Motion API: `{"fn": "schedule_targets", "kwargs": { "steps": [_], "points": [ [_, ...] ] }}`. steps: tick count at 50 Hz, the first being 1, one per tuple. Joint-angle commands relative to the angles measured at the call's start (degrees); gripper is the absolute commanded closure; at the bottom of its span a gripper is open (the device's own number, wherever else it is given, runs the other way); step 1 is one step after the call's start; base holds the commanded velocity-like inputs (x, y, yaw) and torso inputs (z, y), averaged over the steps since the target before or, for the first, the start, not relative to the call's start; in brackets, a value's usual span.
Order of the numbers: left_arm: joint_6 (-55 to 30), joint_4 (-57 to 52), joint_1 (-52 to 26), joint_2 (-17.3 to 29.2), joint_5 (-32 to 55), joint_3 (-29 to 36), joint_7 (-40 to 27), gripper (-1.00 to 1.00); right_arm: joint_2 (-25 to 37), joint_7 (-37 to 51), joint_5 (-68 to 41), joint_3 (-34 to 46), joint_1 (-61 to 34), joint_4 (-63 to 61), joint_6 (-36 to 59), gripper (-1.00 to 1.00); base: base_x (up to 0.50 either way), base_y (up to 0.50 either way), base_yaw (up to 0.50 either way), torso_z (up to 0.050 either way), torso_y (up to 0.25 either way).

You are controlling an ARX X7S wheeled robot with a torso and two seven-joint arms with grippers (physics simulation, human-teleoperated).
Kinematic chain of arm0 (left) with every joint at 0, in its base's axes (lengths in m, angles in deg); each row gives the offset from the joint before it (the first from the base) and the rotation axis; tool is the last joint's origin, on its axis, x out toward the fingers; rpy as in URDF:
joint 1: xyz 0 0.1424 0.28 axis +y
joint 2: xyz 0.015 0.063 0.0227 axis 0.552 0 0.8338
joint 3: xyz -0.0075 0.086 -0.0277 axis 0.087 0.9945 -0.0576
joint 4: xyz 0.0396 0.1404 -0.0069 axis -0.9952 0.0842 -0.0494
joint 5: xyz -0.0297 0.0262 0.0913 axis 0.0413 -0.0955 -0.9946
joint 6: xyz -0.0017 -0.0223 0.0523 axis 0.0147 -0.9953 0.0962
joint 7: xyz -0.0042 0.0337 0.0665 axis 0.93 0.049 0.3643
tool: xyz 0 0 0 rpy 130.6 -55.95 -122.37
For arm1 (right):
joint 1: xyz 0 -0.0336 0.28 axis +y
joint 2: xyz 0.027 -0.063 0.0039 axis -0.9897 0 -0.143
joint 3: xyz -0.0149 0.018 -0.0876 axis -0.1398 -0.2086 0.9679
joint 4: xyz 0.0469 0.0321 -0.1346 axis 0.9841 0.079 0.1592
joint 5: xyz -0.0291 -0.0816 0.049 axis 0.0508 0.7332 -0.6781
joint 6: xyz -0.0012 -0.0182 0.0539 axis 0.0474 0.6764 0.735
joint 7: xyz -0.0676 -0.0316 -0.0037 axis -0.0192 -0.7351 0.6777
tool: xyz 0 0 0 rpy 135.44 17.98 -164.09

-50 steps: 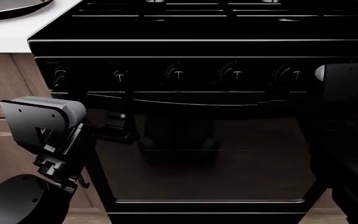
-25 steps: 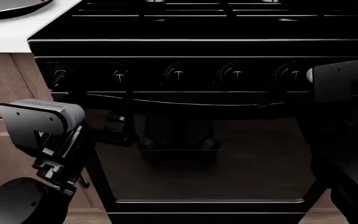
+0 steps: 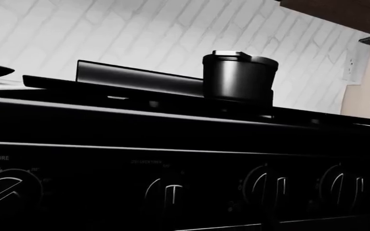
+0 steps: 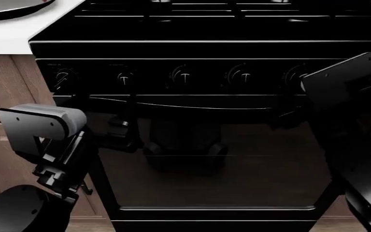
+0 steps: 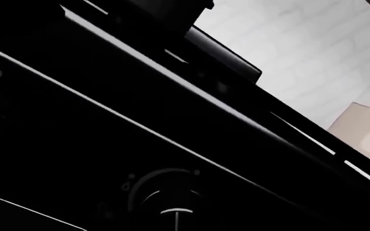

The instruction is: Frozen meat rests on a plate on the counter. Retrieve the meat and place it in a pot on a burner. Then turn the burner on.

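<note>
The plate (image 4: 5, 7) shows only as a rim at the far left of the white counter (image 4: 8, 38) in the head view. The meat is out of view. In the left wrist view the glossy black pot (image 3: 240, 77) stands on the stove top. My left gripper (image 4: 122, 129) hangs low in front of the oven door. Its dark fingers merge with the black glass. Further right, my right gripper (image 4: 283, 116) is raised just under the knob row, equally hard to make out. Neither wrist view shows its own jaws.
The black stove (image 4: 192, 29) fills the head view, with several knobs (image 4: 184, 76) across its front panel and an oven handle (image 4: 192, 104) below. One knob (image 5: 169, 197) sits close in the right wrist view. Brown cabinets (image 4: 5, 87) stand left of the oven.
My right arm has swung up and to the left, toward the right-hand knobs. The left arm has barely shifted.
</note>
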Motion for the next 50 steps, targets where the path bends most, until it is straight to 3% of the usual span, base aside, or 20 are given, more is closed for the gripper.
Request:
{"fn": "schedule_targets", "kwargs": {
  "steps": [1,17,38,39,50],
  "points": [
    [0.12,0.27,0.02,-0.06,-0.05,-0.02,0.09,-1.0,2.73,-2.2,3.11,4.29,-5.46,1.53,0.35,1.0,0.01,0.0,0.01,0.0,0.0],
    [0.12,-0.02,0.09,0.15,0.05,-0.15,-0.08,-1.0,6.15,-3.88,7.92,11.19,-9.09,-0.17,1.44,1.0,0.02,0.0,0.01,0.001,0.0],
    [-0.02,-0.88,0.02,0.58,0.18,-0.37,-0.63,-1.0,5.92,-4.01,6.16,9.47,-8.76,-1.15,2.88,1.0,0.01,0.0,0.0,0.001,0.0],
    [-0.04,-0.92,-0.01,0.6,0.18,-0.37,-0.63,-1.0,5.8,-3.98,5.69,9.09,-8.67,-1.53,3.46,-1.0,0.0,0.0,0.01,0.0,0.0],
    [-0.16,-1.81,-0.06,0.82,0.34,-0.45,-1.04,-1.0,6.14,-3.34,-0.91,2.5,-6.24,-10.19,10.82,-1.0,0.0,0.0,0.0,0.0,0.0]
  ]
}}
